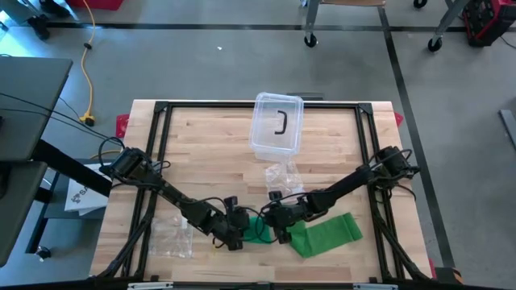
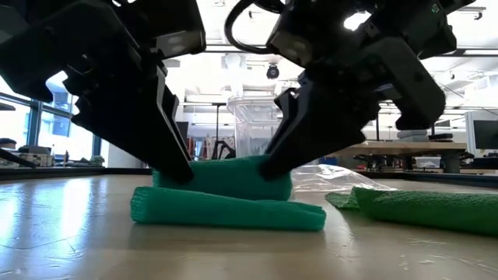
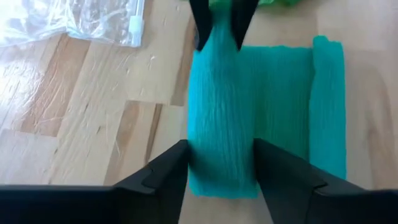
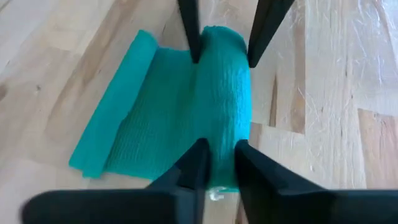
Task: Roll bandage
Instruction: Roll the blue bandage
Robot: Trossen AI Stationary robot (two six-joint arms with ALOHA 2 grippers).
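rolling | left gripper [image 3: 221,165] and right gripper [image 4: 221,158] each around an end of the bandage roll [image 2: 222,177] | advice: turn both ends evenly, keeping tension

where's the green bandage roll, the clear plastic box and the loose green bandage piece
green bandage roll [image 4: 224,93], right wrist view, on the rolled part's top.
clear plastic box [image 1: 276,126], high view, on its lid by the dark handle.
loose green bandage piece [image 1: 326,233], high view, on its flat middle.
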